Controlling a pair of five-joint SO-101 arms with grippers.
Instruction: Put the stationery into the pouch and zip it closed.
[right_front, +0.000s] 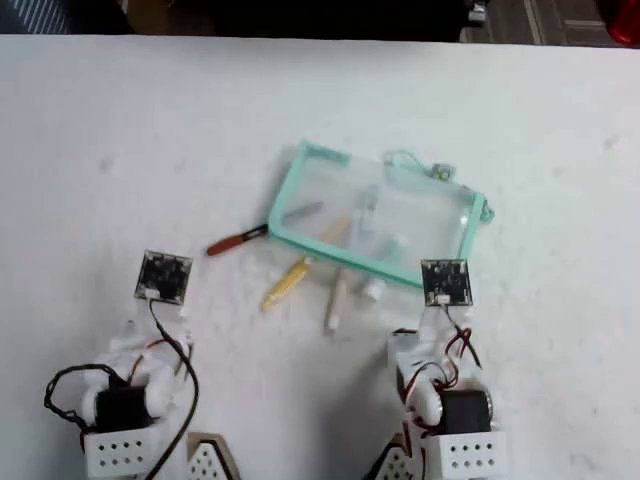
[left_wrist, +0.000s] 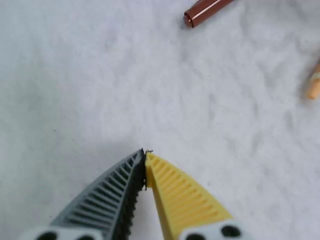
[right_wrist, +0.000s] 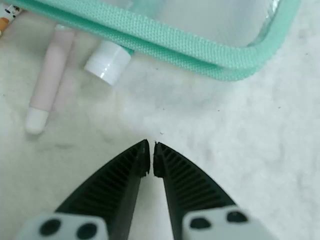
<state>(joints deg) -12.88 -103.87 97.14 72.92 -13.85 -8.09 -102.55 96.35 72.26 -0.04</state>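
A clear pouch (right_front: 400, 210) with mint-green edging (right_wrist: 175, 42) lies flat at the table's middle. A red-brown pen (right_front: 235, 241) (left_wrist: 205, 9) lies off its left corner. A yellow pen (right_front: 288, 280), a pale pink pen (right_front: 337, 295) (right_wrist: 50, 80) and a white-capped item (right_front: 372, 290) (right_wrist: 107, 62) poke out from under its near edge. More stationery shows through the clear film. My left gripper (left_wrist: 145, 152), with one grey and one yellow finger, is shut and empty over bare table, short of the red-brown pen. My right gripper (right_wrist: 151, 147) is shut and empty just before the pouch's near right corner.
The left arm (right_front: 130, 390) and right arm (right_front: 445, 390) sit at the near edge of the white table (right_front: 120, 120). A green zip pull cord (right_front: 410, 160) lies at the pouch's far side. The table's far edge meets a dark floor.
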